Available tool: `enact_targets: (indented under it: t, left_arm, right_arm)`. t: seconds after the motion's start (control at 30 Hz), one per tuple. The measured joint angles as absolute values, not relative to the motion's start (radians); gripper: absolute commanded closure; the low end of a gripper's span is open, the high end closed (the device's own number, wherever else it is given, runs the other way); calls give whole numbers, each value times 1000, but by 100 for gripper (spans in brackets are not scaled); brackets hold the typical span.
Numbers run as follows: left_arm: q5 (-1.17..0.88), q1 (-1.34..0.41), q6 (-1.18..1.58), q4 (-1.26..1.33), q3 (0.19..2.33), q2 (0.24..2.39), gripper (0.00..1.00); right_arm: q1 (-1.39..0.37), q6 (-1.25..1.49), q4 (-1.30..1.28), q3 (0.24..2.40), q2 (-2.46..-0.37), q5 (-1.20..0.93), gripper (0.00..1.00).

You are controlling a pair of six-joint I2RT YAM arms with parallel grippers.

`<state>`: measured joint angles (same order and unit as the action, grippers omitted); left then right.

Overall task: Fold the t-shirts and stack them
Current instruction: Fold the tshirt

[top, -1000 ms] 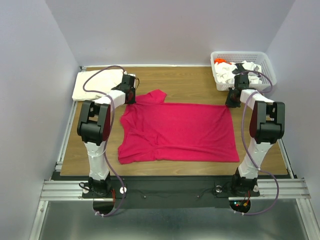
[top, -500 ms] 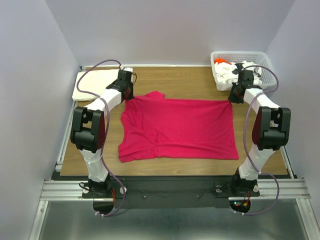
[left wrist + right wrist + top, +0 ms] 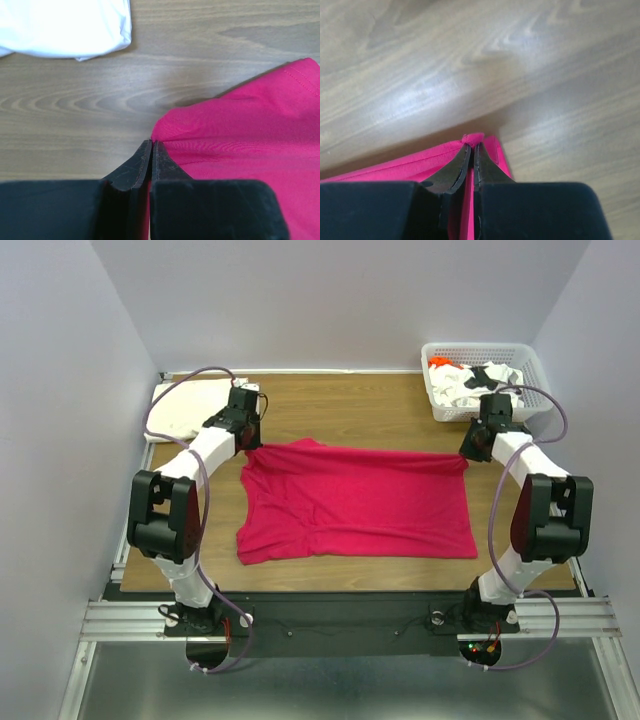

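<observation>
We pinch the magenta t-shirt at its far corners, both claws pressed onto cloth. The right gripper is just nearer us than the basket, and the left gripper is well left of it. The shirt lies spread left of the basket, with the cream t-shirt farthest left.

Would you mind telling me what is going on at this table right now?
A magenta-red t-shirt lies spread on the table. The left pincer is shut on its far left corner, and the right pincer on its far right corner. A folded cream-white t-shirt lies far left; more shirts sit in the white basket far right.
</observation>
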<state>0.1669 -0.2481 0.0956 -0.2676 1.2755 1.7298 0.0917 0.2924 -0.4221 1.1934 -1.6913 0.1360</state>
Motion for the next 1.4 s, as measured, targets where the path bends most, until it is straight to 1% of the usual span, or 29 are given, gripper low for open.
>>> enact_targets:
  t: [0.5,0.9,1.27,1.33,1.37,1.4]
  left_arm:
    - [156,-257,157,-308,1105,1588,100]
    - [141,-269,199,-311,1005,1554,100]
    - [135,-276,268,-305,906,1554,100]
    - [134,-276,277,-302,894,1554,97]
    - [134,-276,280,-301,891,1554,93]
    - [134,-276,286,-300,887,1554,83]
  right_arm:
    - [92,354,-445,1058,-1558,158,99]
    - [92,392,-464,952,-1494,176,99]
    - [92,429,-464,886,-1489,182,97]
    - [92,437,-465,877,-1489,184,85]
    - [92,441,-464,873,-1489,184,82]
    - [92,446,-464,870,-1490,184,73]
